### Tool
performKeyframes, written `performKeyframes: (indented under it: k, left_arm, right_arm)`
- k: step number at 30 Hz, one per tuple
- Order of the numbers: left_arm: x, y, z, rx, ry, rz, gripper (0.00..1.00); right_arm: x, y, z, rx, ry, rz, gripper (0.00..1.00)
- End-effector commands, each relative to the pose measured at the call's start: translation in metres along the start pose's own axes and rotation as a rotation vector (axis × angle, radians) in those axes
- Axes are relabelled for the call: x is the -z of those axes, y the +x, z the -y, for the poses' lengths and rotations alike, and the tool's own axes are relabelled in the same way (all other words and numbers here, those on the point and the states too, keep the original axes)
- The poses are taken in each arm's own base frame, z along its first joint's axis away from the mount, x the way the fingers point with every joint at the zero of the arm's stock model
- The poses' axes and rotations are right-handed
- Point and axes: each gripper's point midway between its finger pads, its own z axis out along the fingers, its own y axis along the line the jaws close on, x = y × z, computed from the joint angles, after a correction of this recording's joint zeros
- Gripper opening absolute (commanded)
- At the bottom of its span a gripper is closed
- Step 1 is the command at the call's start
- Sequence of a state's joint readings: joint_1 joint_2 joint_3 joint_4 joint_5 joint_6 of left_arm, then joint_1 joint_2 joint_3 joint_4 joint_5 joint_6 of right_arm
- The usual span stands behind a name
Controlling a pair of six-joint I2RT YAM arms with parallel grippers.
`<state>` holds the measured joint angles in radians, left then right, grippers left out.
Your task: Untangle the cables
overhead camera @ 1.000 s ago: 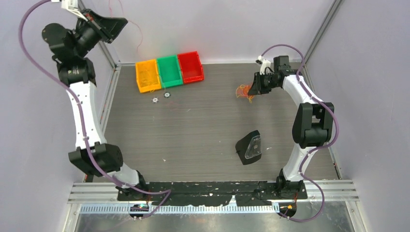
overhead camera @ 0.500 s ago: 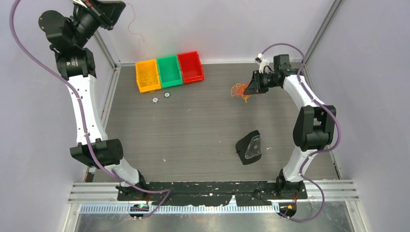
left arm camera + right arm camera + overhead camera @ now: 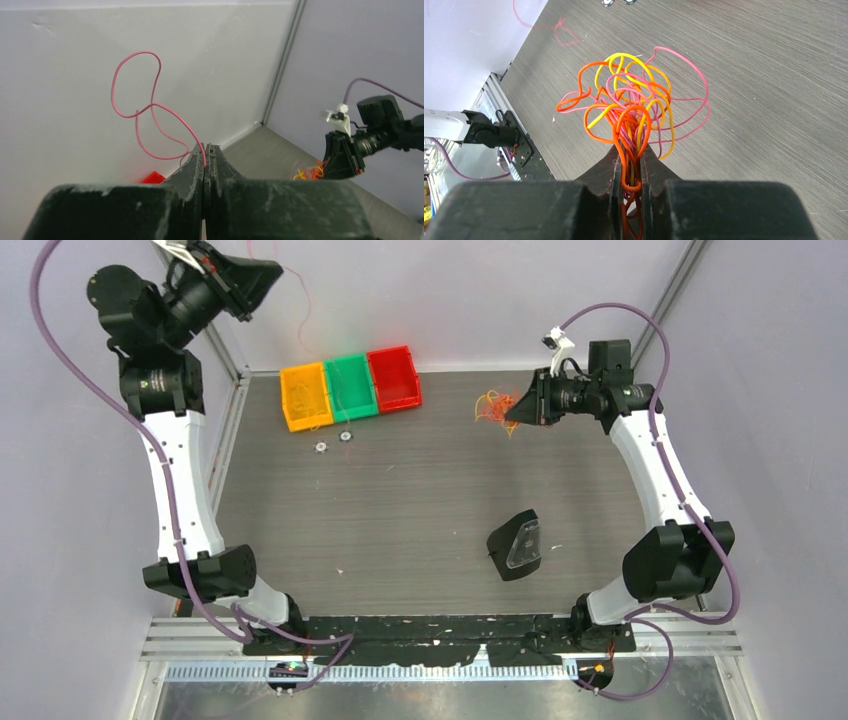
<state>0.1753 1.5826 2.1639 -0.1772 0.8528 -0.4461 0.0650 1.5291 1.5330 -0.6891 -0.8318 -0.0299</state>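
- Left fingers [image 3: 205, 156]: raised high in the far left corner, well above the counter [image 3: 400, 500]. They are pressed together, pinching one end of a pink cable [image 3: 144, 52].
- Pink cable: a single thin strand that rises from the fingertips, loops against the white wall and hangs free. From above it shows only as a faint line, and we cannot trace its lower end there.
- Right fingers [image 3: 517, 410]: held over the far right part of the counter and pointing left. They are clamped on a bundle of cables [image 3: 634, 105].
- Bundle of cables: orange, yellow and pink strands fanned out in loops beyond the fingertips and lifted off the counter. The gripped ends run down between the fingers and are hidden there. We cannot count the strands, nor tell where they cross.
- Orange bin [image 3: 305, 395], green bin [image 3: 350, 385] and red bin [image 3: 394, 378]: side by side at the far edge of the counter. We cannot make out their contents.
- Two small round pieces [image 3: 333, 442]: on the counter just in front of the bins, too small to identify.
- Black object [image 3: 515, 545] with a clear panel: on the counter nearer the right arm, apart from both cables.
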Motion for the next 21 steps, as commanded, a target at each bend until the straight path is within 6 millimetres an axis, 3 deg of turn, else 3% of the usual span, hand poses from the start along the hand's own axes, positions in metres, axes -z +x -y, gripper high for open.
performKeyframes:
  k: [1,4,8,13,21]
  left_arm:
    - [0.012,0.007,0.036,-0.085,0.071,-0.027,0.0]
    - [0.016,0.027,0.038,-0.099,0.087,-0.059,0.0]
    - [0.017,0.037,0.037,-0.119,0.091,-0.066,0.0]
    - [0.001,0.042,0.021,-0.153,0.096,-0.054,0.0]
    - [-0.06,0.052,-0.056,-0.183,0.018,-0.008,0.0]
  right_arm:
    - [0.012,-0.002,-0.023,0.075,-0.027,0.0,0.05]
    - [0.015,0.004,-0.02,0.125,0.008,-0.024,0.05]
    - [0.018,0.012,-0.015,0.133,0.052,-0.052,0.06]
    - [0.02,0.024,-0.006,0.165,0.104,-0.088,0.06]
    - [0.008,0.031,0.009,0.173,0.133,-0.162,0.05]
